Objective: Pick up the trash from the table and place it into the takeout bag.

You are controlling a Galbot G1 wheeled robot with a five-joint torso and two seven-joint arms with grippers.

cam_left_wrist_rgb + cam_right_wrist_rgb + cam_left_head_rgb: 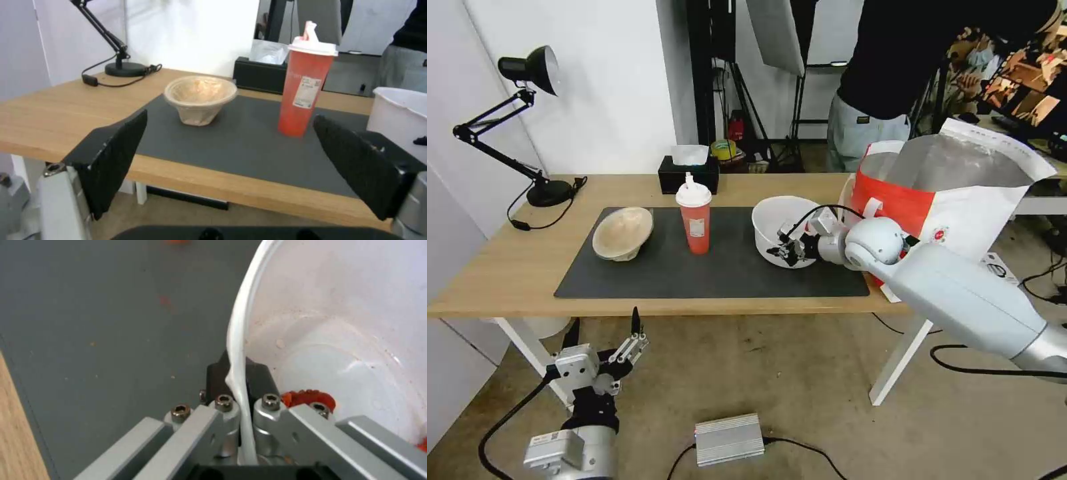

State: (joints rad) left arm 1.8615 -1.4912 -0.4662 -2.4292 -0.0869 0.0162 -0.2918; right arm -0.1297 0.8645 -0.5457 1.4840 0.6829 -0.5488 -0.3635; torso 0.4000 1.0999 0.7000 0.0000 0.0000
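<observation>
On the dark mat of the table (494,280) stand a beige pulp bowl (622,232) (200,98), a tall red drink cup (694,215) (306,90) with a white lid, and a white round bowl (780,223) (347,333) with red food scraps. My right gripper (784,251) (238,373) is shut on the white bowl's near rim, one finger inside and one outside. The takeout bag (954,193) stands open at the table's right end, just behind my right arm. In front of the table's front edge, higher than its top, my left gripper (604,330) (231,156) is held level and open, holding nothing.
A black tissue box (688,172) sits at the back edge behind the cup. A black desk lamp (527,127) stands at the back left, its cord on the wood. A person stands behind the table. A grey power box (728,438) lies on the floor.
</observation>
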